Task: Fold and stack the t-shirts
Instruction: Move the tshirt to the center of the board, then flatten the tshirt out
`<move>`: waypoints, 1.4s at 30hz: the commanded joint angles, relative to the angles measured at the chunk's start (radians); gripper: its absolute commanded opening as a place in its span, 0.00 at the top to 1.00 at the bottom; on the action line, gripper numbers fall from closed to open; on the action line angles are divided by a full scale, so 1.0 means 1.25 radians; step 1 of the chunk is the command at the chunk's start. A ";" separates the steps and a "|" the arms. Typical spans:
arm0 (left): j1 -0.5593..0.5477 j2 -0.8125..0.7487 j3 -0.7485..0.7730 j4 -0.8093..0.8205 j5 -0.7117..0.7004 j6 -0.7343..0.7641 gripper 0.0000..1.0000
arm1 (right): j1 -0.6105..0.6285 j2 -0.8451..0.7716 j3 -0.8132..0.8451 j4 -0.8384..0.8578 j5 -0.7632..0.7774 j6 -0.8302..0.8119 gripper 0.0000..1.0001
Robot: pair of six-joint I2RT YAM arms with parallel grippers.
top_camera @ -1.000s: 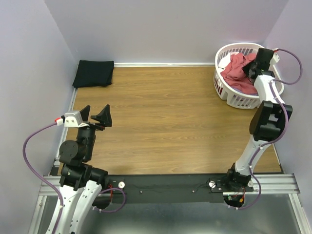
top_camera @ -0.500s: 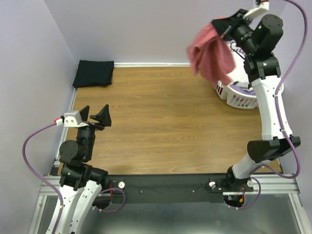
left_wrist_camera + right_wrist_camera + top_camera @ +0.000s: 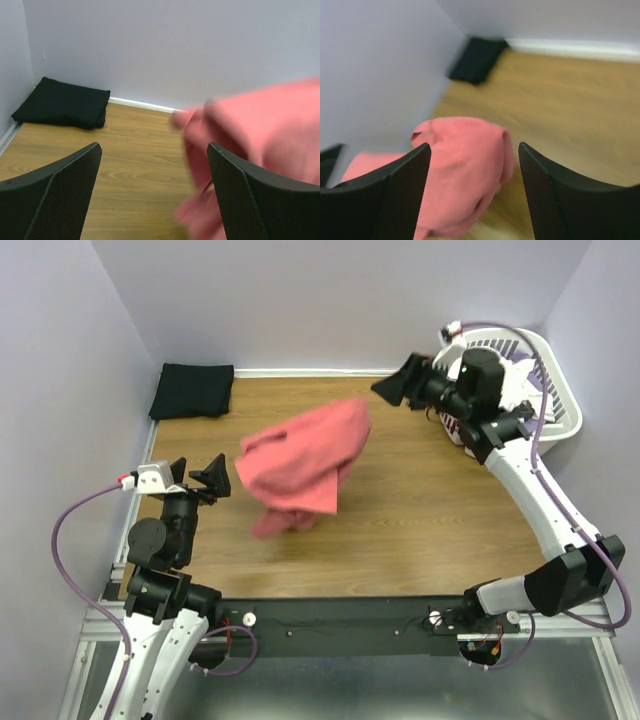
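Observation:
The coral-red t-shirt [image 3: 300,465] is a loose, crumpled, blurred mass over the middle of the table, held by neither gripper. It also shows in the left wrist view as a coral-red t-shirt [image 3: 260,130] and in the right wrist view as a coral-red t-shirt [image 3: 465,165]. My right gripper [image 3: 400,385] hangs open to its upper right, apart from the cloth, jaws empty [image 3: 474,150]. My left gripper [image 3: 195,475] stands open at the near left, fingers empty [image 3: 152,165]. The black t-shirt [image 3: 192,390] lies folded in the far left corner [image 3: 62,107] [image 3: 477,57].
A white slatted basket [image 3: 565,405] sits at the far right corner behind the right arm. Lilac walls close in the table on the left, back and right. The arm bases and a metal rail run along the near edge.
My right arm pulled the coral-red t-shirt up out of the basket, swung left and opened. The shirt has left the jaws and moved to mid-table. The left arm stayed put.

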 commanded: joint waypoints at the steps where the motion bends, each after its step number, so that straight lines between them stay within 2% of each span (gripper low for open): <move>1: -0.002 0.031 0.015 -0.020 -0.008 -0.007 0.06 | -0.003 -0.062 -0.257 -0.064 0.273 -0.016 0.18; 3: -0.003 0.042 0.012 -0.018 -0.002 -0.007 0.06 | -0.003 -0.077 -0.325 -0.097 0.281 -0.029 0.18; 4: -0.003 0.055 0.014 -0.018 0.006 -0.007 0.06 | -0.003 -0.098 -0.386 -0.098 0.262 -0.035 0.18; 7: -0.002 0.086 0.012 -0.014 0.017 -0.012 0.06 | 0.025 -0.119 -0.449 -0.100 0.204 -0.074 0.21; 13: -0.002 0.233 0.032 -0.027 0.075 -0.030 0.07 | 0.213 -0.102 -0.523 -0.110 0.244 -0.137 0.25; 14: -0.003 0.247 0.031 -0.031 0.077 -0.035 0.07 | 0.269 -0.094 -0.526 -0.111 0.261 -0.149 0.25; 18: -0.002 0.318 0.045 -0.064 0.088 -0.042 0.07 | 0.398 -0.002 -0.522 -0.111 0.318 -0.175 0.25; 23: -0.002 0.349 0.054 -0.070 0.050 -0.029 0.07 | 0.547 0.076 -0.498 -0.116 0.407 -0.219 0.26; 36: 0.003 0.406 0.061 -0.080 0.076 -0.020 0.07 | 0.639 0.233 -0.466 -0.133 0.498 -0.203 0.30; 39: 0.004 0.409 0.063 -0.080 0.076 -0.020 0.07 | 0.656 0.249 -0.460 -0.151 0.525 -0.201 0.39; 42: 0.005 0.401 0.060 -0.079 0.073 -0.020 0.07 | 0.662 0.261 -0.453 -0.163 0.540 -0.198 0.55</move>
